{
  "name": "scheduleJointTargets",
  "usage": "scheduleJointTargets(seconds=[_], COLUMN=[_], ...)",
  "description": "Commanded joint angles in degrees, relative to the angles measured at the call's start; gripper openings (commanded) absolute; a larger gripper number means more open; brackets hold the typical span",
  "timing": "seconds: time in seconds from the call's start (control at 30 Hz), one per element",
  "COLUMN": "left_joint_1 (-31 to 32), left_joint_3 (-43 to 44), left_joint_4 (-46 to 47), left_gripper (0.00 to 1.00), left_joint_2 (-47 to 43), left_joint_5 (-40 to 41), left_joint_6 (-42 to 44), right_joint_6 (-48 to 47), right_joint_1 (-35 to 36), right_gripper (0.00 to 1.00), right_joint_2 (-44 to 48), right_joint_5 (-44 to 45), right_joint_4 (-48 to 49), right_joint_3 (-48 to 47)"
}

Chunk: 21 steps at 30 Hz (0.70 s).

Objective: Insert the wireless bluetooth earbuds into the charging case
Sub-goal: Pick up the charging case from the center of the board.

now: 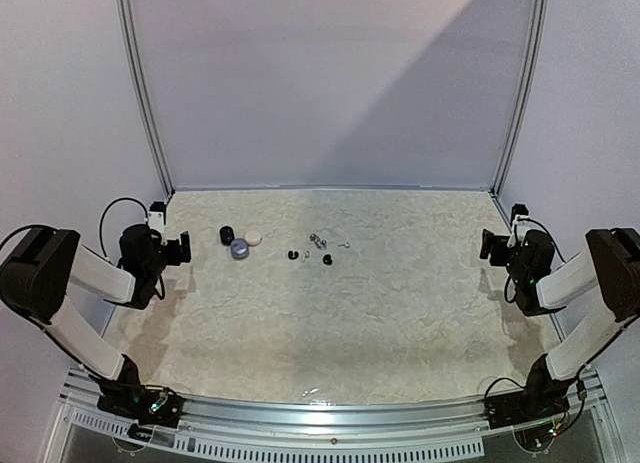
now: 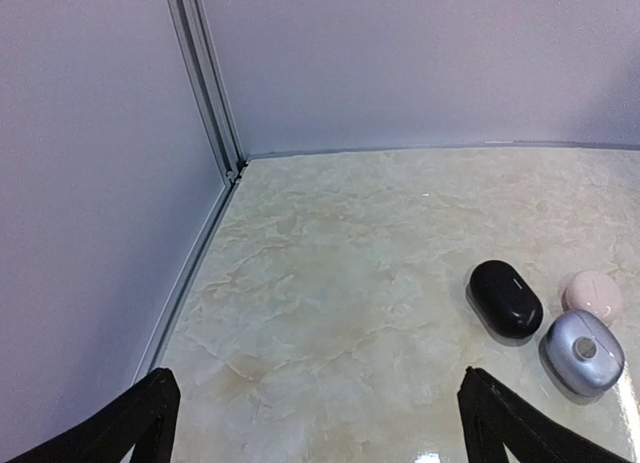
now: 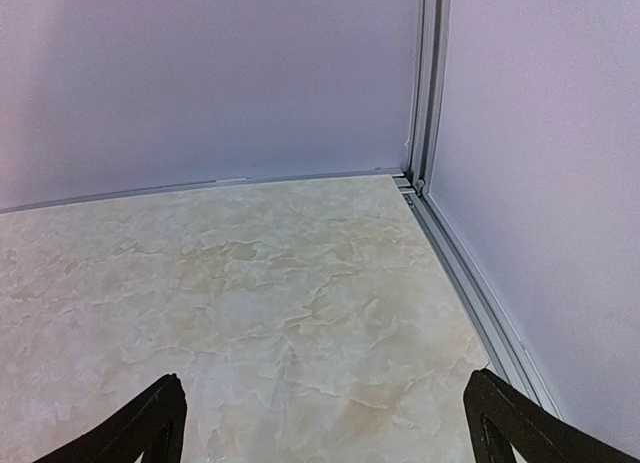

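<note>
Three pebble-like cases lie at the back left of the table: a black case (image 1: 227, 234), a whitish-pink case (image 1: 254, 237) and a blue-grey case (image 1: 239, 249). They also show in the left wrist view: black case (image 2: 506, 298), pink case (image 2: 592, 294), blue-grey case (image 2: 582, 350). To their right lie the tiny earbuds: two black ones (image 1: 292, 254) (image 1: 327, 259) and a few silver-grey ones (image 1: 318, 241). My left gripper (image 1: 180, 247) is open and empty, left of the cases. My right gripper (image 1: 490, 245) is open and empty at the far right, away from everything.
The marbled table (image 1: 330, 313) is enclosed by pale walls with metal corner posts (image 1: 145, 93) (image 1: 518, 93). A rail runs along the right edge (image 3: 470, 283) and the left edge (image 2: 190, 273).
</note>
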<state>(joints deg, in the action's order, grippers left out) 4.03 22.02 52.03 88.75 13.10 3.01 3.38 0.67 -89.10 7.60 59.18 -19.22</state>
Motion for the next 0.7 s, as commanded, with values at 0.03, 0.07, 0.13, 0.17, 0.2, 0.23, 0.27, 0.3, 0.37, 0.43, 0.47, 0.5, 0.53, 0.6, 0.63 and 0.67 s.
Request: scheduleJointTargets(seconds=[0.03,0.07,0.13,0.17,0.2,0.23,0.27,0.3,0.37,0.43,0.47,0.5,0.53,0.6,0.63,0.67], left_joint_1=[0.32,0.36,0.36,0.36,0.35,0.34,0.28,0.28,0.42,1.46,2.1,2.85,3.37,4.05,4.32,4.7], left_joint_3=[0.65,0.65,0.64,0.61,0.18,0.16,1.23,3.65,13.55,23.07,28.15,33.29,39.0,48.65,52.81,56.25], left_joint_4=[0.72,0.77,0.8,0.99,1.5,0.24,-4.39,-10.98,-29.0,-44.11,-51.23,-59.99,-71.02,-85.68,-91.47,-96.34], left_gripper=[0.99,0.99,0.99,0.99,0.99,0.99,0.99,0.99,0.99,0.99,0.99,0.99,0.99,0.99,0.99,0.99], left_joint_2=[0.63,0.62,0.72,0.63,0.25,-1.23,-3.4,-6.09,-9.22,-8.53,-7.15,-5.15,-2.73,2.52,5.08,7.4], left_joint_5=[-0.66,-0.68,-0.65,-0.77,-1.43,-3.75,-7.3,-12.45,-23.02,-26.26,-25.2,-24.78,-25.74,-31.04,-33.13,-35.32], left_joint_6=[0.42,0.47,0.5,0.51,0.94,1.6,2.74,4.23,9.37,10.94,11.0,11.98,14.56,22.08,24.62,26.78], right_joint_6=[0.87,1.38,2.11,2.42,2.95,3.63,4.21,4.98,6.14,5.76,6.11,7.41,8.88,12.13,13.17,13.61], right_joint_1=[-0.23,-0.18,-0.23,-0.22,-0.22,-0.17,-0.18,-0.22,-0.23,-0.22,-0.23,-0.18,-0.21,0.15,0.93,2.05], right_gripper=[0.99,0.99,0.99,0.99,0.99,0.99,0.99,0.99,0.99,0.99,0.99,0.99,0.98,0.94,0.93,0.93], right_joint_2=[0.87,2.53,5.92,6.76,7.67,8.42,8.7,9.03,9.49,9.86,9.86,9.7,9.25,7.77,7.16,6.27], right_joint_5=[3.65,4.75,5.18,4.78,3.91,3.21,2.87,2.19,-2.03,-9.98,-12.65,-13.89,-14.79,-15.42,-14.93,-14.3], right_joint_4=[-6.33,-12.57,-25.46,-30.33,-35.02,-39.28,-43.5,-47.9,-54.51,-57.05,-57.73,-58.71,-60.04,-63.25,-64.51,-66.32], right_joint_3=[-2.95,-5.46,-11.93,-14.91,-18.0,-20.93,-23.61,-27.25,-31.21,-33.2,-34.03,-35.1,-36.29,-38.55,-39.74,-41.0])
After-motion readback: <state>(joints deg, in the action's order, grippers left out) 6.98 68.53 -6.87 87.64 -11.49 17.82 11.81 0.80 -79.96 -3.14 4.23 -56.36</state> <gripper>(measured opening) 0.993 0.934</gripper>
